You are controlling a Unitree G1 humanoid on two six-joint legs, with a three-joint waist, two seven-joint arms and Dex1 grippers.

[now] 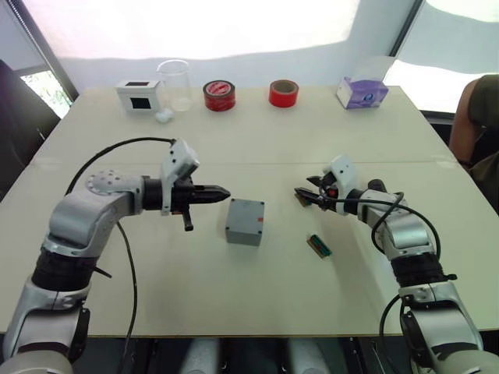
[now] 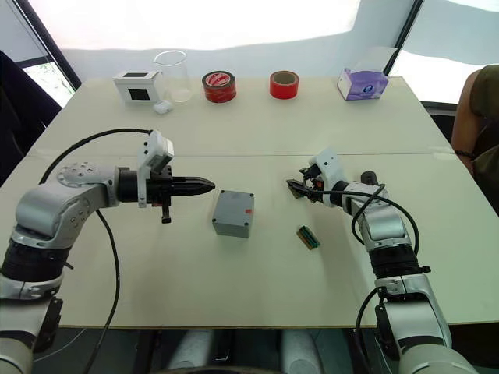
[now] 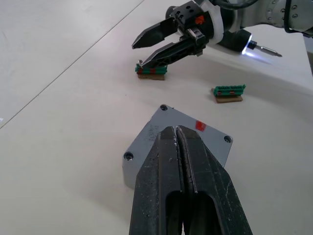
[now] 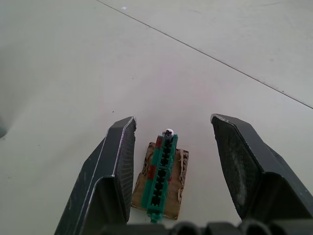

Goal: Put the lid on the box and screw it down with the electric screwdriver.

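Grey plastic: the box (image 1: 245,221) sits mid-table between the two arms, lid (image 3: 188,139) already seated on top, four corner screw holes showing and a small red mark near one edge.
Handling: looks light, stiff and smooth, so it will likely skate on the table (image 1: 257,140) if pushed from above; best steadied by its flat side walls (not the lid face).
Left gripper (image 1: 221,192): fingers pressed together, empty, tips pointing at the box, just beside it.
Right gripper (image 4: 171,142): fingers spread wide, straddling a green strip (image 4: 160,174) on a cardboard scrap, one screw (image 4: 168,132) at its far end.
Second strip (image 1: 319,245): lies near the box, on the right arm's side.
Screwdriver (image 3: 257,48): appears to ride behind the right gripper, bit tip lit.
Verdict: lid on, screwing not yet done.
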